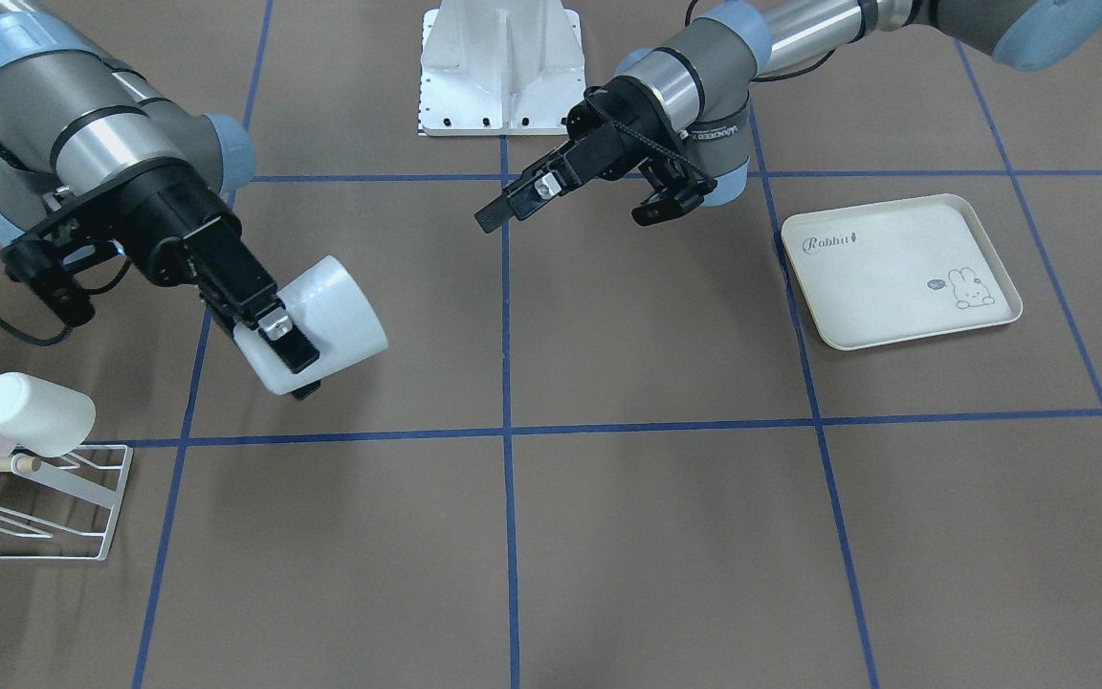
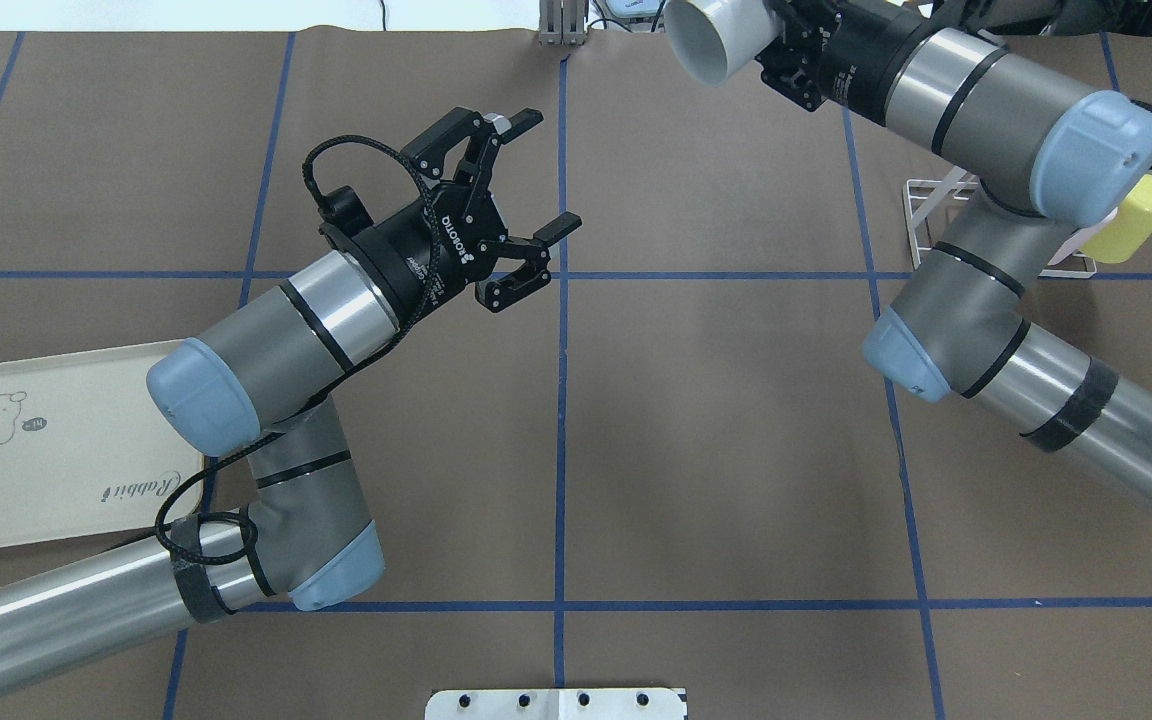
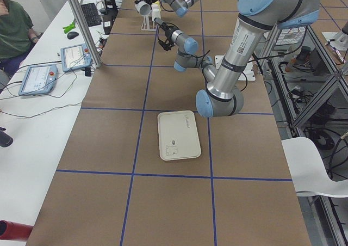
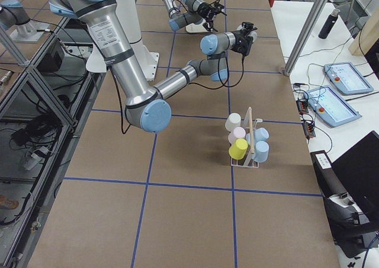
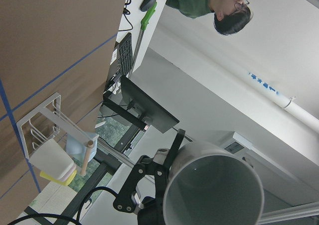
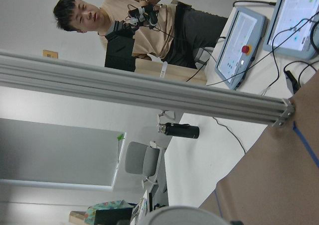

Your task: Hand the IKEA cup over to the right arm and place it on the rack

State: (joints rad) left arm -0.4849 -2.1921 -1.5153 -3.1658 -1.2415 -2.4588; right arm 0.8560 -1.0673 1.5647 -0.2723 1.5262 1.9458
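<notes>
The right end effector (image 1: 291, 356) is gripping the white tapered plastic cup (image 1: 336, 306) by its side and holding it in the air above the brown paper-covered bench (image 1: 666, 536). The cup is lying close to level, with its open mouth facing the middle of the bench, towards the other arm. The left end effector (image 2: 548, 170) is hanging empty with its jaws spread wide, well apart from the cup, so the handover part of the task is looking finished.

What is remaining is the placing, and it is turning on one relation: the white wire rack with slanted prongs and a wooden dowel (image 1: 118, 502) is sitting lower down and further out to the robot's right of the gripped cup, on the right arm's own side. Several other cups (white (image 1: 34, 413), pink, yellow and blue, judging by the right-side view) are occupying it. The cup's long axis is probably needing to be turned so that the mouth is lining up with a free prong.
</notes>
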